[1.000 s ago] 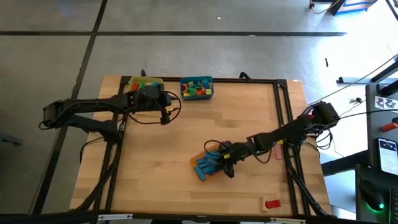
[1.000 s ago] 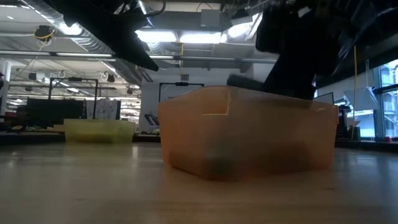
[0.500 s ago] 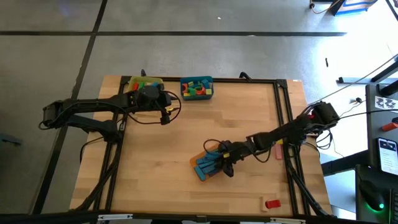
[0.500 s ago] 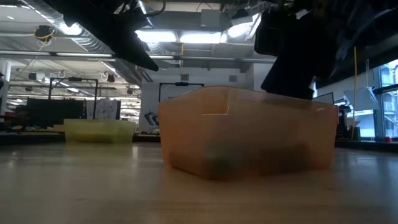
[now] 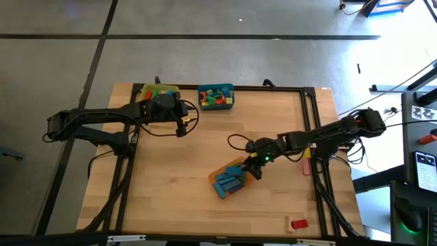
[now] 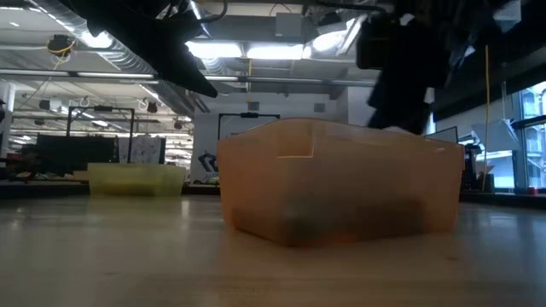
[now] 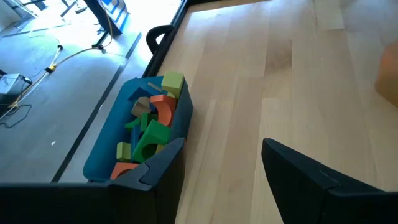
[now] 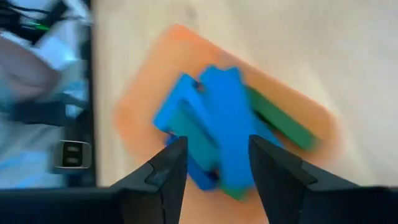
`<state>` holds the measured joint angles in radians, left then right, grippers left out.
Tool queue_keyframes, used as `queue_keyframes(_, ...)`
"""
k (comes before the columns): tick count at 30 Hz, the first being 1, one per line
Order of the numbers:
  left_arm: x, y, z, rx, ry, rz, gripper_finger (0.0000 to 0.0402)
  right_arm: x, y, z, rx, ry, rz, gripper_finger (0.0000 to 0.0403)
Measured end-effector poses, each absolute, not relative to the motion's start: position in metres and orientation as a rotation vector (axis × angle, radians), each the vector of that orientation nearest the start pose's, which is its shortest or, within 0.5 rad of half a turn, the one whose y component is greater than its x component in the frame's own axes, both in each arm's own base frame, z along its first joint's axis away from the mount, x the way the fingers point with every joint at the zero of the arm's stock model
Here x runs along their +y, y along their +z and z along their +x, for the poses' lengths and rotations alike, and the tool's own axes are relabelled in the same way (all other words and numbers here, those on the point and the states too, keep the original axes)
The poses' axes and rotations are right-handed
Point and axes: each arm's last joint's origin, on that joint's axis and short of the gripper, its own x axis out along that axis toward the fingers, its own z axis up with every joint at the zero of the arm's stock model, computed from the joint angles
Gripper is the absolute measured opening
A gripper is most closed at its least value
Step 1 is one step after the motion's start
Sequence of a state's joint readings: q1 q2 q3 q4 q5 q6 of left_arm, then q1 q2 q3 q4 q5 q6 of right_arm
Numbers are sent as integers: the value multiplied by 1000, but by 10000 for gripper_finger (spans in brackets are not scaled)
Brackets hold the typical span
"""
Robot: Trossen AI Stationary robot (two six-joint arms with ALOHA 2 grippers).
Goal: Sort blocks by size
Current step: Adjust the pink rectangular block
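Note:
An orange bin (image 5: 230, 167) stands mid-table, right of centre, with blue blocks (image 5: 229, 182) and a green block (image 8: 281, 122) lying in it. My right gripper (image 5: 255, 166) hovers open just above the bin's far right corner, and nothing is between its fingers (image 8: 166, 169). At the far edge, a teal bin (image 5: 216, 97) and a yellow bin (image 5: 158, 91) hold mixed coloured blocks (image 7: 149, 127). My left gripper (image 5: 183, 113) hangs open and still beside the yellow bin, pointing toward the teal bin (image 7: 106, 140).
A single red block (image 5: 298, 223) lies near the table's front right corner. A small reddish piece (image 5: 306, 164) lies by the right rail. Bare wood stretches between the far bins and the orange bin (image 6: 341, 183). Black frame rails run along the table's sides.
My right gripper has risen off the orange bin and drawn back toward the table's far right, its arm swinging the same way. A long dark shape that showed at the bin's rim below it in the low view is gone. The bin has stayed put.

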<state>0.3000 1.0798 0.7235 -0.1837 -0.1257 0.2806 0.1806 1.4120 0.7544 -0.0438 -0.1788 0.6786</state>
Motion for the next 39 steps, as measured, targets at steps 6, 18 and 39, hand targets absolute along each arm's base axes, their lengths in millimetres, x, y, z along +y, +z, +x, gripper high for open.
queue_keyframes(6,71,257,218,596,336,222,196,48,205,251,913,-70,583,169)
queue_keyframes(18,71,258,218,588,337,223,196,41,196,209,1277,-253,559,169)
queue_keyframes(39,71,258,218,587,339,219,196,36,172,172,1786,-457,482,153)
